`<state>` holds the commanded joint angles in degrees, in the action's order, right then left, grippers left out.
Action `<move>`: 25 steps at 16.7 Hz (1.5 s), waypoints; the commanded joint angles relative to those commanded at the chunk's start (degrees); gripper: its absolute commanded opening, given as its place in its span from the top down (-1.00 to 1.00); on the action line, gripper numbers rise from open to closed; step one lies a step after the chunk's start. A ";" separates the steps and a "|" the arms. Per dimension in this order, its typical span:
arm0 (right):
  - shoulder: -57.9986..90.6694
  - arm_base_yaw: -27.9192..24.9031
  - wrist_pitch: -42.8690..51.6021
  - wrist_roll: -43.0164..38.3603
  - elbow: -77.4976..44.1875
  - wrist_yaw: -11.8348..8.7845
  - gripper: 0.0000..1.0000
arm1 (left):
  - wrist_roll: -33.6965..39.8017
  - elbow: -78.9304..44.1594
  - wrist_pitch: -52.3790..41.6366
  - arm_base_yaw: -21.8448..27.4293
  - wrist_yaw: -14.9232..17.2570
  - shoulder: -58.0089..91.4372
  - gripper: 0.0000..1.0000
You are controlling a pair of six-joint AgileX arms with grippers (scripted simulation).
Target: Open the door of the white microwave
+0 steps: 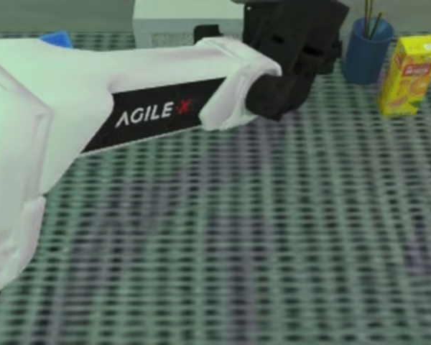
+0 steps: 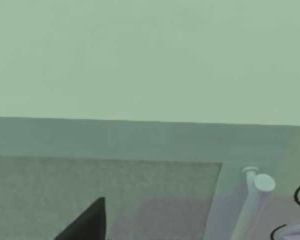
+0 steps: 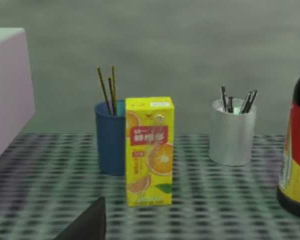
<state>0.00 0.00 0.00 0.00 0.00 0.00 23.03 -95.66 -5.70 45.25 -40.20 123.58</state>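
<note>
While the white microwave (image 1: 174,27) sat at the top edge of the top view, left of centre, my left gripper (image 1: 294,50) hung just in front of it, close to the door (image 2: 105,197) with its grey mesh window. I could not tell how far its fingers stood apart. A blue cup (image 1: 366,49) and a yellow juice carton (image 1: 409,75) stood at upper right.

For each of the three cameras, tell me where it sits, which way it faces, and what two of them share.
Top: above the table, looking down; left arm reaches to the microwave.
Left wrist: on the left arm, facing the door and handle close up; one dark finger shows.
Right wrist: low, facing the juice carton; one dark finger.
Shared: top and right wrist both show carton and blue cup.
</note>
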 joint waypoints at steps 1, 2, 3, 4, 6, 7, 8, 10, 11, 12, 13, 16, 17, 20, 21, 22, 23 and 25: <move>0.00 0.00 0.00 0.00 0.00 0.00 -1.00 | -0.53 -1.91 0.33 -0.75 0.64 1.87 -1.00; 0.00 0.00 0.00 0.00 0.00 0.00 -1.00 | -1.11 -3.86 0.68 -1.57 1.36 3.82 -1.00; 0.00 0.00 0.00 0.00 0.00 0.00 -1.00 | -1.69 -5.74 1.04 -2.41 2.10 5.72 -1.00; 0.00 0.00 0.00 0.00 0.00 0.00 -1.00 | -2.23 -7.44 1.35 -3.19 2.78 7.40 -1.00; 0.00 0.00 0.00 0.00 0.00 0.00 -1.00 | -2.91 -9.58 1.76 -4.21 3.68 9.53 -1.00; 0.00 0.00 0.00 0.00 0.00 0.00 -1.00 | -2.98 -9.78 1.80 -4.32 3.77 9.73 -1.00; 0.00 0.00 0.00 0.00 0.00 0.00 -1.00 | -2.98 -9.78 1.80 -4.32 3.77 9.73 -1.00; 0.00 0.00 0.00 0.00 0.00 0.00 -1.00 | -2.98 -9.78 1.80 -4.32 3.77 9.73 -1.00; 0.00 0.00 0.00 0.00 0.00 0.00 -1.00 | -2.98 -9.78 1.80 -4.32 3.77 9.73 -0.85; 0.00 0.00 0.00 0.00 0.00 0.00 -1.00 | -2.98 -9.78 1.80 -4.32 3.77 9.73 -0.70; 0.00 0.00 0.00 0.00 0.00 0.00 -1.00 | -2.98 -9.78 1.80 -4.32 3.77 9.73 -0.55; 0.00 0.00 0.00 0.00 0.00 0.00 -1.00 | -2.98 -9.78 1.80 -4.32 3.77 9.73 -0.10; 0.00 0.00 0.00 0.00 0.00 0.00 -1.00 | -2.98 -9.78 1.80 -4.32 3.77 9.73 0.06; 0.00 0.00 0.00 0.00 0.00 0.00 -1.00 | -2.98 -9.78 1.80 -4.32 3.77 9.73 0.51; 0.00 0.00 0.00 0.00 0.00 0.00 -1.00 | -2.98 -9.78 1.80 -4.32 3.77 9.73 0.66; 0.00 0.00 0.00 0.00 0.00 0.00 -1.00 | -2.98 -9.78 1.80 -4.32 3.77 9.73 0.81; 0.00 0.00 0.00 0.00 0.00 0.00 -1.00 | -2.98 -9.78 1.80 -4.32 3.77 9.73 0.96; 0.00 0.00 0.00 0.00 0.00 0.00 -1.00 | -2.98 -9.78 1.80 -4.32 3.77 9.73 1.00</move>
<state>0.00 0.00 0.00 0.00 0.00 0.00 20.05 -105.44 -3.90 40.93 -36.43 133.31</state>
